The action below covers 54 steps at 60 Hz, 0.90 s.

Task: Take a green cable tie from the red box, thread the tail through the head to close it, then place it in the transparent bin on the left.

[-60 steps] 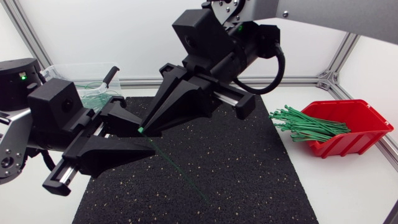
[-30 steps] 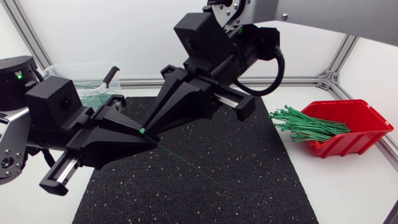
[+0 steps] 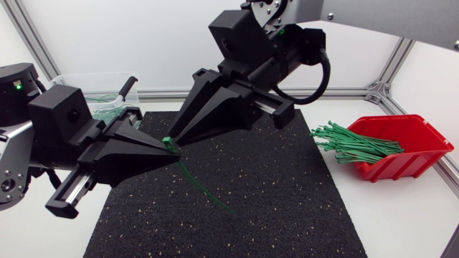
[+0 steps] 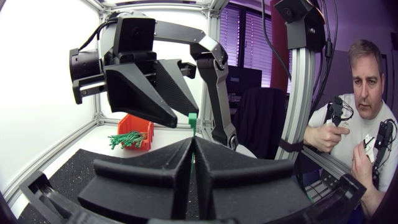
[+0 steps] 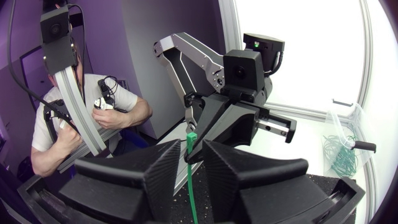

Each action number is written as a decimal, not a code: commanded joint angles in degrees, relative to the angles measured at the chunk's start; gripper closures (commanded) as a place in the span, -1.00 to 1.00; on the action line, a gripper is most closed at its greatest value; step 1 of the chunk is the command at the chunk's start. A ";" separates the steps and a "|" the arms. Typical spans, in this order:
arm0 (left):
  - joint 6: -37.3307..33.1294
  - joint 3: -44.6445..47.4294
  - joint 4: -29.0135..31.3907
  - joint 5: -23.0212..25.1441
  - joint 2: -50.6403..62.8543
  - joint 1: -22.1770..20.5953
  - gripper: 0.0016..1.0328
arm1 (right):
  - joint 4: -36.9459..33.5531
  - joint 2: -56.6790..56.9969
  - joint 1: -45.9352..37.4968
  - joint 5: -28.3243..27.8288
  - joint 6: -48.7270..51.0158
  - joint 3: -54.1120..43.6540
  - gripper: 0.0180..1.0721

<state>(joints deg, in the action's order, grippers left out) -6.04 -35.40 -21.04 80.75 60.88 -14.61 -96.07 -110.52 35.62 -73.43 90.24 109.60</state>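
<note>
Near the transparent bin, left gripper and right gripper both pinch the cable tie; threading seems unfinished, binning remains.

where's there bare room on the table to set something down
Free: near right of the black mat, between the green cable tie and the red box. Crowded: its left and middle, under the left gripper and right gripper.
</note>
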 commanded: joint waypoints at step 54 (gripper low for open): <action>1.47 -5.12 0.03 -15.18 6.62 3.01 0.93 | 42.81 7.60 -3.89 24.30 -39.08 -14.94 -0.05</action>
<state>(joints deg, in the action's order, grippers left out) -4.49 -38.89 -20.97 66.61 65.93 -12.10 -55.94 -107.28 31.40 -50.09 55.02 98.17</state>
